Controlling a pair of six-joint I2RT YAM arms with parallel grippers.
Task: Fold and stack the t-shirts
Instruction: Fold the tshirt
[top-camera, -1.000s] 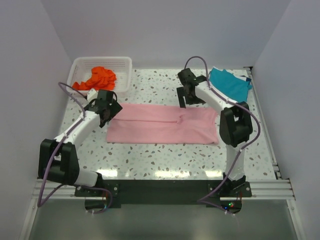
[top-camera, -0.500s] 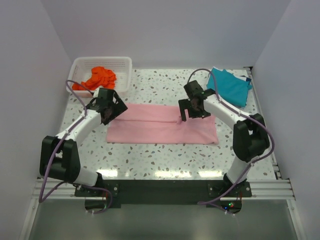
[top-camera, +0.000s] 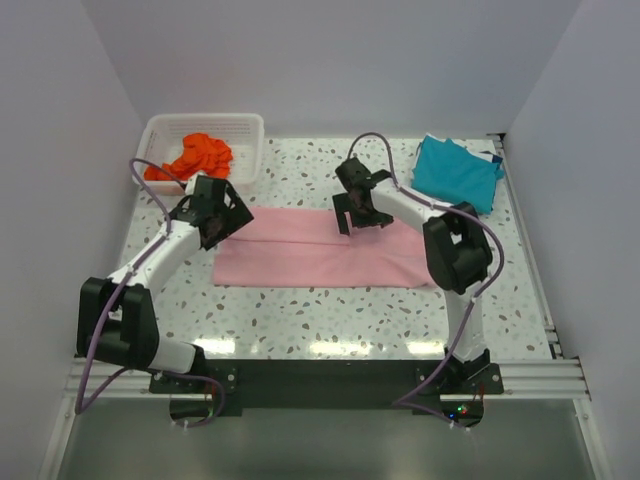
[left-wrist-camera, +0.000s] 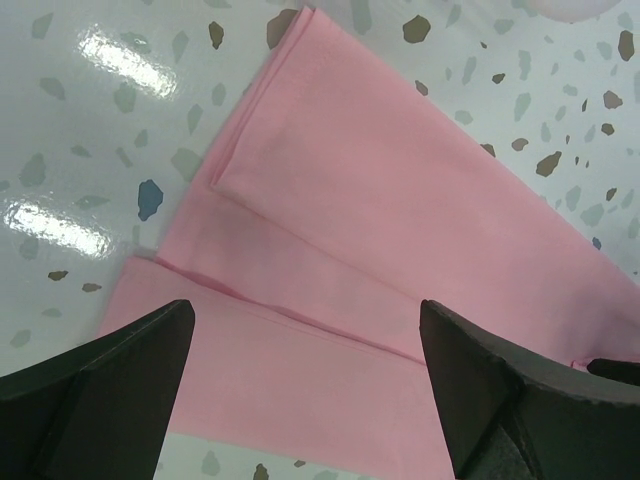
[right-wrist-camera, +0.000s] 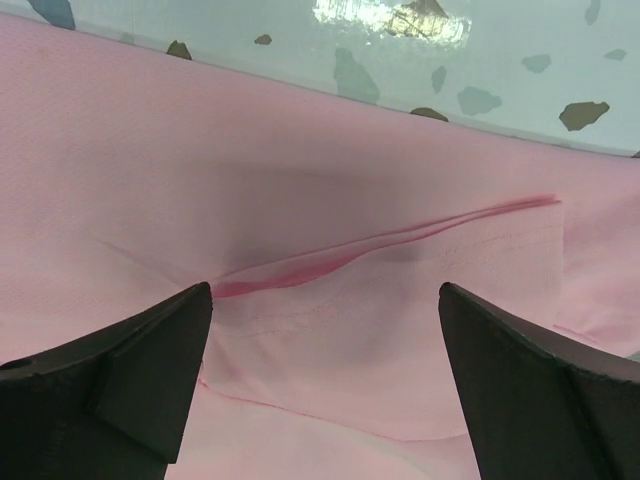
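Observation:
A light pink t-shirt (top-camera: 320, 258) lies flat mid-table, folded into a long strip. My left gripper (top-camera: 214, 226) hovers over the strip's left end, open, with only pink cloth (left-wrist-camera: 400, 220) showing between its fingers (left-wrist-camera: 110, 390). My right gripper (top-camera: 349, 219) is over the strip's back edge near the middle, open above a sleeve fold (right-wrist-camera: 400, 235) of the pink cloth (right-wrist-camera: 300, 150), holding nothing. A teal blue t-shirt (top-camera: 458, 172) lies folded at the back right. An orange-red t-shirt (top-camera: 200, 155) is crumpled in the basket.
A white mesh basket (top-camera: 252, 128) stands at the back left corner. Speckled tabletop (top-camera: 330, 320) runs in front of the pink strip. White walls close in the back and both sides.
My right gripper has swung left along the pink shirt's back edge, from near the teal shirt toward the middle. The left gripper has shifted only slightly. Both stayed open.

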